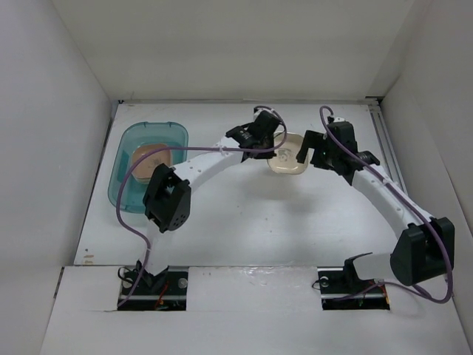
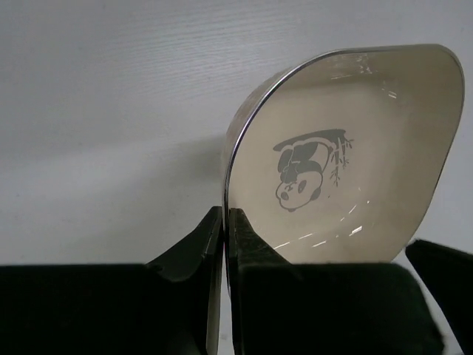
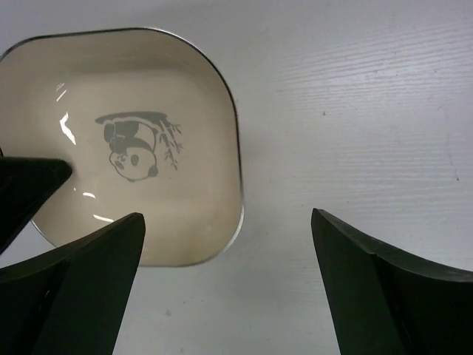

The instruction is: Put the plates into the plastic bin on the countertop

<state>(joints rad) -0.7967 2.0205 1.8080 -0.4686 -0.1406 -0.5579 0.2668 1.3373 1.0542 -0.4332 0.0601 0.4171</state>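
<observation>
A cream plate [image 1: 290,157] with a dark panda motif is held above the back middle of the white countertop [image 1: 244,222]. My left gripper [image 1: 275,140] is shut on the plate's left rim; in the left wrist view the fingers [image 2: 244,244] pinch the thin edge of the cream plate [image 2: 347,155]. My right gripper [image 1: 309,153] is open just right of the plate; in the right wrist view the cream plate [image 3: 126,140] lies by its left finger [image 3: 103,266]. The teal plastic bin [image 1: 129,144] at the back left holds a brownish plate [image 1: 150,163].
White walls bound the countertop on three sides. The left arm's elbow [image 1: 167,200] hangs over the bin's near right corner. Purple cables loop over both arms.
</observation>
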